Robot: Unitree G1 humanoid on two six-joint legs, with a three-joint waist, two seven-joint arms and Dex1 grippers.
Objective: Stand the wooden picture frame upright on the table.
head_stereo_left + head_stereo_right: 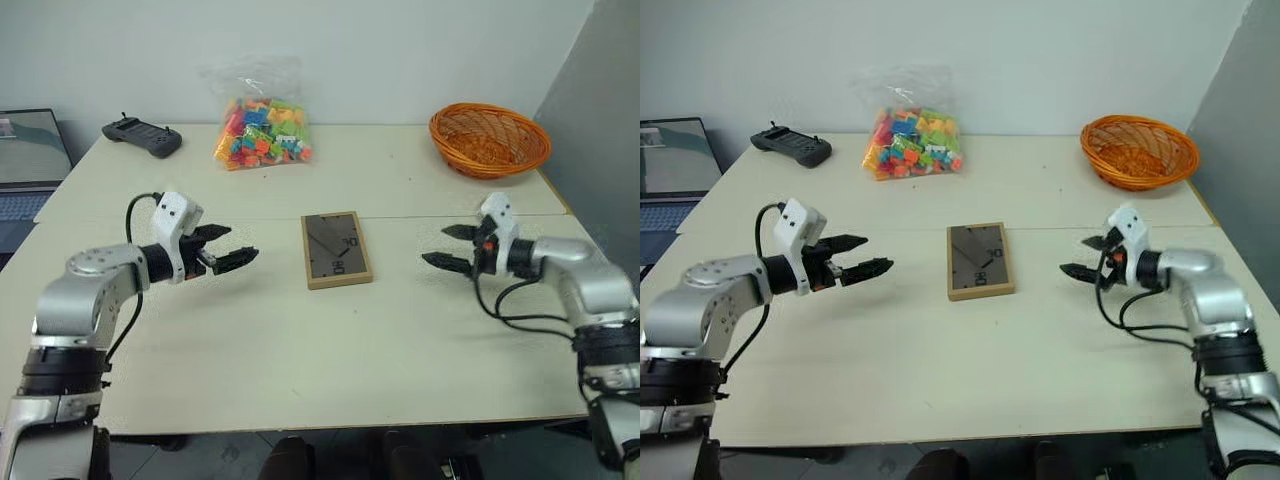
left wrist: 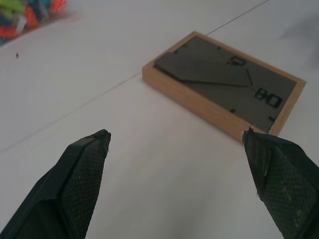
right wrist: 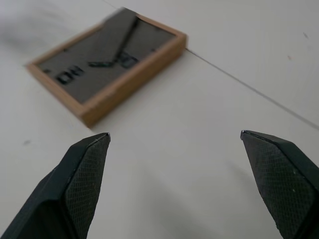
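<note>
The wooden picture frame [image 1: 337,250] lies flat in the middle of the tabletop [image 1: 300,350], dark back side up, with its far edge just by the seam. The stand is tilted up a little off the back. The left gripper [image 1: 236,258] hangs above the tabletop to the frame's left, and its jaws are wide apart with nothing in them. The right gripper [image 1: 450,247] hangs to the frame's right, jaws also wide apart and holding nothing. Both point in toward the frame but do not touch it. Farther back sit a bag of colorful blocks [image 1: 262,133], an orange basket [image 1: 489,139] and a black controller [image 1: 141,136]. A laptop [image 1: 30,160] is at the left edge.
</note>
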